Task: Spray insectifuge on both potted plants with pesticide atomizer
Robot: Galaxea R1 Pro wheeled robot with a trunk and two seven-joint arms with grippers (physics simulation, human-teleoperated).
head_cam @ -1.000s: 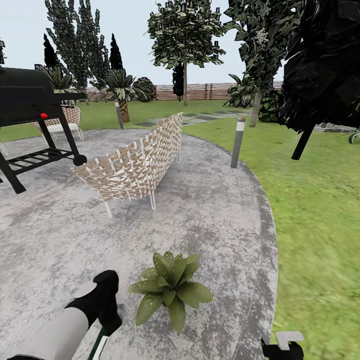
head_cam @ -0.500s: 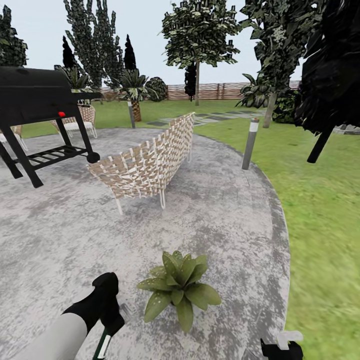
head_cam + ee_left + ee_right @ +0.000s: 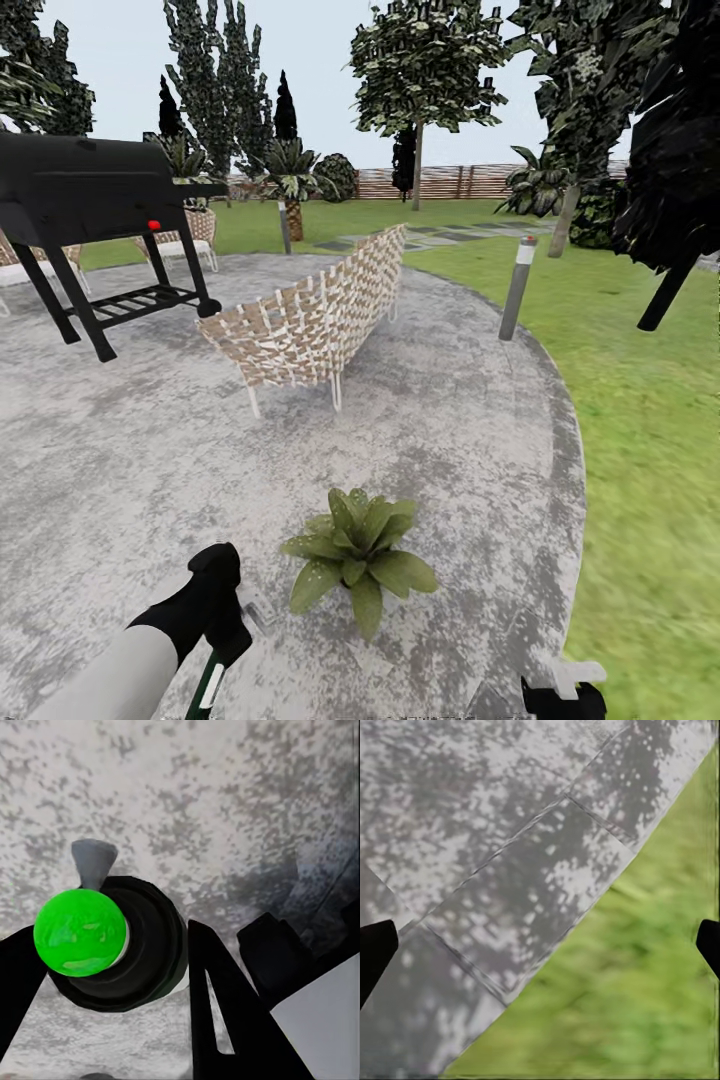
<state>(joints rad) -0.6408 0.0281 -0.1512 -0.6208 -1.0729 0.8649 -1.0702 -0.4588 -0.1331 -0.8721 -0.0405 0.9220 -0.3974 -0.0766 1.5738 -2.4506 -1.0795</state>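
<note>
One potted plant, a low rosette of speckled green leaves, sits on the grey patio near the lawn's edge; its pot is hidden under the leaves. My left gripper hangs just left of it, shut on the pesticide atomizer. In the left wrist view the atomizer shows a bright green cap, a black body and a grey nozzle between the black fingers of the left gripper. My right gripper is low at the patio's rim; the right wrist view shows the right gripper open over paving and grass.
A woven chair stands beyond the plant, a black grill at the far left. A grey bollard lamp marks the patio's edge, with lawn to the right. A slat fence and trees close the back.
The whole picture has slid to the right, so the camera has turned left. The plant sits slightly higher and further right in the view. Both arms keep their pose.
</note>
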